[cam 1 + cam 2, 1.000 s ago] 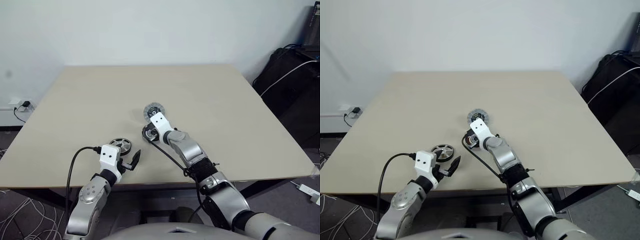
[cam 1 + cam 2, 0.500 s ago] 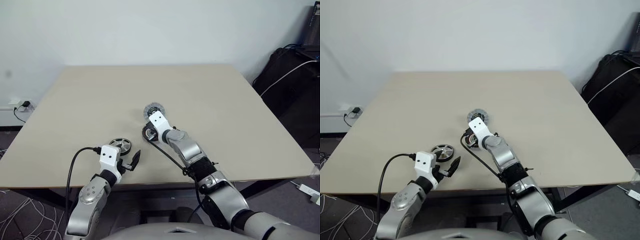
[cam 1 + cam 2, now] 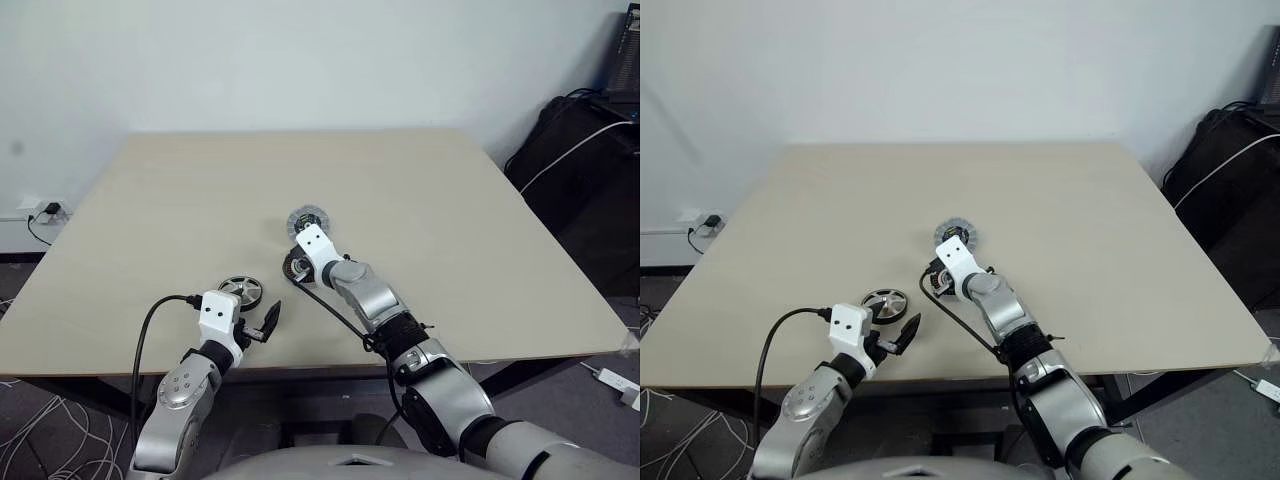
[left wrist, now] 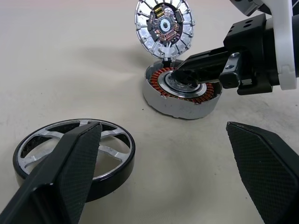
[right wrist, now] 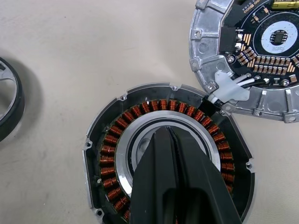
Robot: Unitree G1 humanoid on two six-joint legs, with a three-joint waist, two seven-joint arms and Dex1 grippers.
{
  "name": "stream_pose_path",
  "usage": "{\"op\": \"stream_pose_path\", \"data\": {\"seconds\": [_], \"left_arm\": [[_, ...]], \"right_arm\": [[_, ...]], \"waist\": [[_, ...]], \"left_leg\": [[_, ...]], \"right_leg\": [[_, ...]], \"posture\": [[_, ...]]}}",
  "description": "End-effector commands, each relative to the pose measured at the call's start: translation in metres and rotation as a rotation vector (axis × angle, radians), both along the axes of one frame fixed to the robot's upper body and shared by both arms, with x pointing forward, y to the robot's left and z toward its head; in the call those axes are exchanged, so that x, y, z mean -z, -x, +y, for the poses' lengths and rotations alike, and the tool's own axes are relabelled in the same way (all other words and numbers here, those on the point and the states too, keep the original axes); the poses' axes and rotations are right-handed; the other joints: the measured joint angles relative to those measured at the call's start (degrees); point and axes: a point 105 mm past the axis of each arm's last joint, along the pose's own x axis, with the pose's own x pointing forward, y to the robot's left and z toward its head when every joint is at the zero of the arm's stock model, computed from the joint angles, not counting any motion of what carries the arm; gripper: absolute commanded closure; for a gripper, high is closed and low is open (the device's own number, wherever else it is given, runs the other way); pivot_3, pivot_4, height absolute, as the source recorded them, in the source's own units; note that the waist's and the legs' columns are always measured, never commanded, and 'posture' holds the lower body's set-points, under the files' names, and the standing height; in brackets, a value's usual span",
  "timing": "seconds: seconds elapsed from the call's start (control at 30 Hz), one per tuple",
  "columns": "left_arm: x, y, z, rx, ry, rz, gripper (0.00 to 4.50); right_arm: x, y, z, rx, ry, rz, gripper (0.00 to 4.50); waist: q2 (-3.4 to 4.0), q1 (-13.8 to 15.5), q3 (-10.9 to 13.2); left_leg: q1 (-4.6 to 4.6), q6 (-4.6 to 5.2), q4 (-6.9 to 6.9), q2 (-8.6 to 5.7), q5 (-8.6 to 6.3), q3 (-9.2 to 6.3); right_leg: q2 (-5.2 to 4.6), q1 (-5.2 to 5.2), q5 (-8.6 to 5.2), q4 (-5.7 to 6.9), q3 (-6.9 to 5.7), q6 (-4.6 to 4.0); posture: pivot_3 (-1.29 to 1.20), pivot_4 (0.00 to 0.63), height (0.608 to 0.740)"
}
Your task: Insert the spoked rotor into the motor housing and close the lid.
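The motor housing (image 4: 181,93) sits upright on the beige tabletop (image 3: 420,190), a shallow round cup with a ring of copper windings around a silver centre. The right gripper (image 5: 174,140) has its two black fingers (image 5: 159,172) pressed together, holding nothing, with their tips down at the housing's silver centre; whether they touch the metal cannot be told. Just beyond the housing, on the side away from the robot, the lid (image 4: 164,28) stands tilted up with its circuit face toward the robot, its rim touching the housing's edge where short wires join the two. The spoked rotor (image 4: 74,154) lies flat on the tabletop nearer the robot and to the left of the housing, apart from it, its silver spokes set inside a dark outer rim. The left gripper (image 3: 258,322) hovers just on the robot's side of the rotor, its fingers (image 4: 70,163) spread wide and empty. One finger shows in front of the rotor in the left wrist view.
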Motion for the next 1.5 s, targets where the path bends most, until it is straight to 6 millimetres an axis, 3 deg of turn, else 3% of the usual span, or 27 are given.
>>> {"op": "stream_pose_path", "data": {"seconds": [0.03,0.27,0.87,1.33,1.5], "left_arm": [[-0.014,-0.004,-0.002,0.004,0.005,-0.060,0.00],[-0.014,-0.004,-0.003,0.005,0.006,-0.060,0.00],[-0.014,-0.006,-0.006,0.025,0.010,-0.058,0.00],[-0.015,-0.005,-0.004,0.018,0.006,-0.060,0.00],[-0.014,-0.003,-0.003,0.012,0.004,-0.055,0.00]], "right_arm": [[-0.007,-0.006,0.002,0.010,-0.013,-0.021,4.47],[-0.003,-0.005,0.002,0.013,-0.022,-0.009,4.47],[-0.028,-0.009,-0.008,0.039,-0.089,-0.095,4.47],[0.006,-0.003,-0.007,0.029,-0.015,0.010,4.47],[-0.006,-0.006,-0.003,0.026,-0.063,-0.029,4.47]], "waist": [[0.00,0.0,0.0],[-0.01,-0.1,0.0],[0.00,0.0,0.0],[-0.02,-0.1,0.0],[-0.01,-0.1,0.0]], "left_leg": [[0.00,0.00,0.00,0.00,0.00,0.00],[0.04,-0.01,0.00,0.00,0.00,0.00],[0.01,0.00,0.00,0.00,0.00,0.00],[0.07,0.00,0.00,0.00,0.00,0.00],[0.18,0.00,0.00,0.00,0.00,-0.01]], "right_leg": [[0.00,0.00,0.00,0.00,0.00,0.00],[0.00,0.04,0.00,0.00,0.00,0.00],[0.00,0.01,0.00,0.01,0.01,0.00],[0.00,0.05,0.00,0.02,0.00,-0.01],[0.00,0.20,-0.02,0.01,0.01,-0.12]], "posture": [[0.00,0.000,0.740],[0.00,0.000,0.740],[0.00,0.000,0.740],[0.00,0.000,0.740],[0.00,0.000,0.740]]}}
